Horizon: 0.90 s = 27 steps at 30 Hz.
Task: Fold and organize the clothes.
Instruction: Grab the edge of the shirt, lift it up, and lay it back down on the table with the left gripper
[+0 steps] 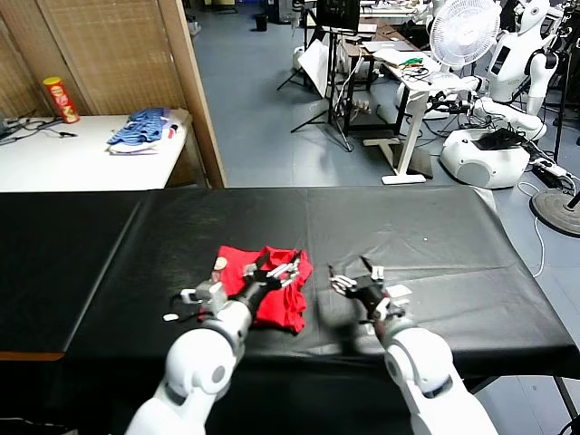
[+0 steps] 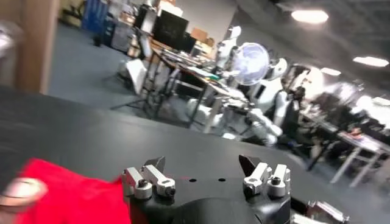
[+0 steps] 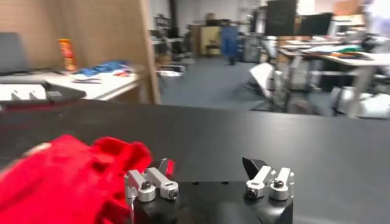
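Red cotton lay bunched on the black table cover [image 1: 435,227]: the T-shirt [image 1: 281,304], folded down into a rumpled packet, sat near the front edge of the table, a little to the robot's left of centre. A bit of its brown-and-white print [image 1: 220,265] peeked out at the far left corner.

The left gripper [image 1: 275,269] hung right over the shirt, its jaws spread wide with nothing between them; in the left wrist view the fingertips [image 2: 155,164] stood apart over bare black cloth with the red fabric just off to one side. The right gripper [image 1: 355,272] hovered just beside the shirt on the robot's right, above the bare cover, jaws likewise wide apart and holding nothing.

Behind the black table stood a white side table [image 1: 63,159] carrying a blue-and-white pile of garments [image 1: 142,129] and a red-and-yellow crisp can [image 1: 61,99]. Further back to the right were a white floor fan [image 1: 463,31] and another white robot [image 1: 507,91] among cluttered desks.
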Each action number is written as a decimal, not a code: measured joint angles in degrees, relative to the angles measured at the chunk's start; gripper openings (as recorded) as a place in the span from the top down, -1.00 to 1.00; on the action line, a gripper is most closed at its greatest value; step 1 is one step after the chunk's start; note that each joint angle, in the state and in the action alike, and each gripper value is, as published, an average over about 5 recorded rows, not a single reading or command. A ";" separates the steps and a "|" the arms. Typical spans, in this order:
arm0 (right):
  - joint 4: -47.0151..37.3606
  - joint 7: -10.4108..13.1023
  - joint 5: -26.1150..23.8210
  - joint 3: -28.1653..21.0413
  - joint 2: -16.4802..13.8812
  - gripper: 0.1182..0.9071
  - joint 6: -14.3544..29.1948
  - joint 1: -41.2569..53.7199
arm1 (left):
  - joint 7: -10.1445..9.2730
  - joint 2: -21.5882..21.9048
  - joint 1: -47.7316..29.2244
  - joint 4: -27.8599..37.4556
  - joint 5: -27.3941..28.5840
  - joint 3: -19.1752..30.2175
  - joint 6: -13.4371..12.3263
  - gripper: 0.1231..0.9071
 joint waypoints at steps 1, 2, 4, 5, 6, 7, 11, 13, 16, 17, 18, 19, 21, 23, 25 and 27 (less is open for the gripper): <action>-0.78 -0.20 -0.45 -1.17 0.23 -0.72 -0.05 0.99 | -0.02 0.51 0.40 -0.20 0.38 -0.65 -0.04 -0.72; -1.55 -0.44 -1.03 -2.29 0.43 -0.72 -0.21 1.94 | -0.05 0.92 0.79 -0.39 0.75 -1.25 -0.06 -0.72; -3.06 -1.03 -2.65 -4.37 0.81 -0.72 -0.71 3.71 | -0.07 1.46 1.53 -0.74 1.49 -2.20 -0.07 -0.72; -3.76 -1.40 -3.74 -5.31 0.97 -0.72 -1.02 4.50 | -0.08 1.61 1.86 -0.86 1.83 -2.52 -0.07 -0.72; -4.45 -1.83 -5.06 -6.19 1.14 -0.72 -1.35 5.24 | -0.09 1.70 2.15 -0.95 2.15 -2.76 -0.07 -0.72; -5.10 -2.22 -6.42 -7.00 1.30 -0.72 -1.60 5.89 | -0.10 1.78 2.40 -1.00 2.44 -2.92 -0.06 -0.72; -7.13 -2.41 -11.62 -9.06 1.95 -0.72 -1.94 7.65 | -0.17 1.97 2.91 -0.77 3.31 -3.24 -0.03 -0.72; -7.73 -1.21 -13.92 -9.28 2.36 -0.72 -1.77 7.91 | -0.19 2.00 2.99 -0.55 3.54 -3.34 -0.03 -0.72; -8.31 1.50 -17.34 -8.85 3.06 -0.72 -1.40 7.72 | -0.20 1.88 2.97 -0.04 3.74 -3.44 -0.09 -0.72; -8.51 2.51 -18.73 -8.46 3.33 -0.72 -1.32 7.51 | -0.19 1.79 2.90 0.19 3.78 -3.46 -0.15 -0.72; -8.75 3.55 -20.31 -7.95 3.62 -0.72 -1.34 7.25 | -0.17 1.69 2.79 0.45 3.80 -3.48 -0.24 -0.72; -8.97 4.54 -21.97 -7.35 3.89 -0.72 -1.48 6.92 | -0.14 1.59 2.67 0.71 3.80 -3.49 -0.33 -0.72; -9.25 6.06 -25.19 -6.03 4.29 -0.72 -2.15 6.17 | -0.08 1.43 2.33 1.31 3.72 -3.53 -0.47 -0.72; -9.11 6.83 -27.98 -4.75 4.42 -0.72 -2.90 5.27 | -0.03 1.34 1.92 2.08 3.40 -3.67 -0.59 -0.72; -8.55 7.08 -29.74 -3.62 4.36 -0.72 -3.28 4.26 | 0.07 1.31 1.34 3.07 2.74 -4.00 -0.72 -0.72; -7.66 7.13 -29.84 -2.57 4.12 -0.72 -2.92 3.15 | 0.34 1.39 0.70 4.19 1.57 -4.55 -0.99 -0.72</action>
